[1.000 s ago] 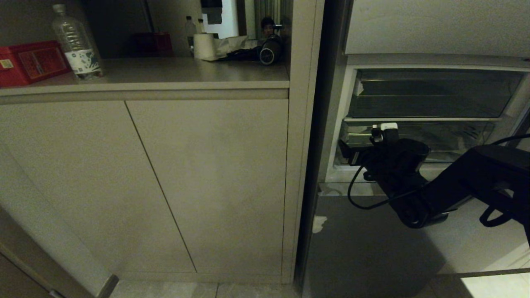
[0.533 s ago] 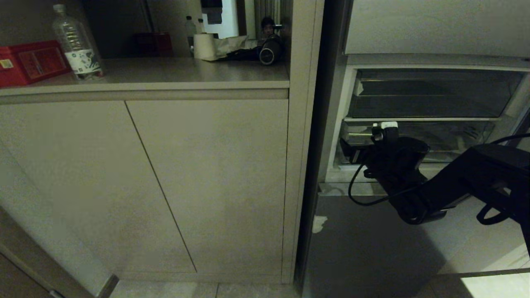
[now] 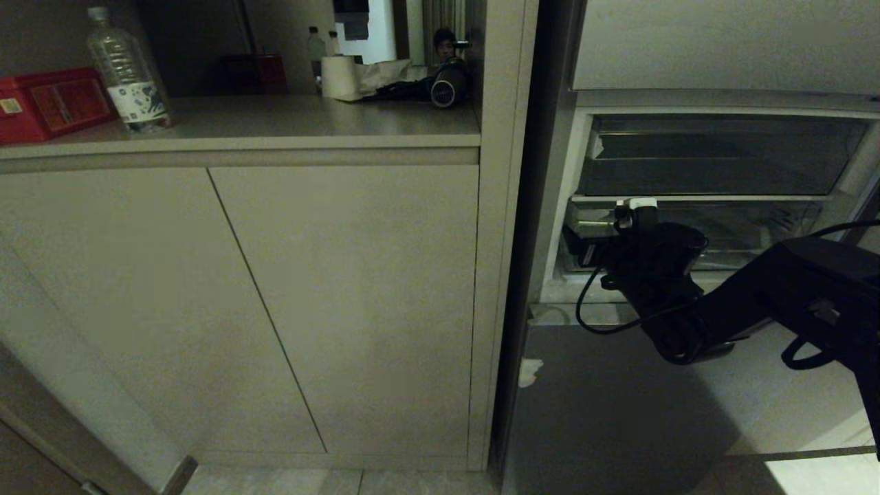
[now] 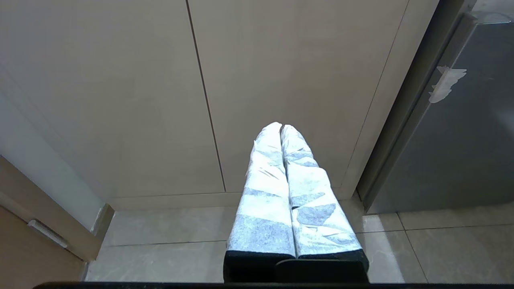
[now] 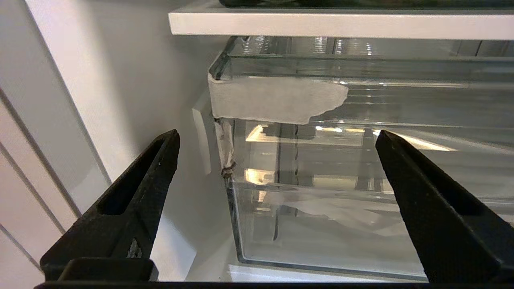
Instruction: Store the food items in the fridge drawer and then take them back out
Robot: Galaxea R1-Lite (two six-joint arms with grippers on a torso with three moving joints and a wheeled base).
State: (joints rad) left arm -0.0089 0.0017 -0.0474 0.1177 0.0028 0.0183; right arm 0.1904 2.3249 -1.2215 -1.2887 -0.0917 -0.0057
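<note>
The fridge drawer is a clear plastic bin low in the open fridge, under a white shelf. Its front left corner fills the right wrist view, with a scrap of white tape along the top lip. My right gripper is open wide, level with that corner and a short way in front of it, with nothing between the fingers. The right arm reaches in from the right. My left gripper, its fingers wrapped in white tape, is shut and empty, hanging before the cabinet doors. The food items are out of view.
A second clear bin sits above the shelf. The fridge's white side wall is close beside the gripper. A grey fridge panel lies below. To the left is a beige cabinet with a water bottle and a red box on top.
My right arm has edged slightly closer to the drawer's front. Its jaws stay open. Nothing else has moved.
</note>
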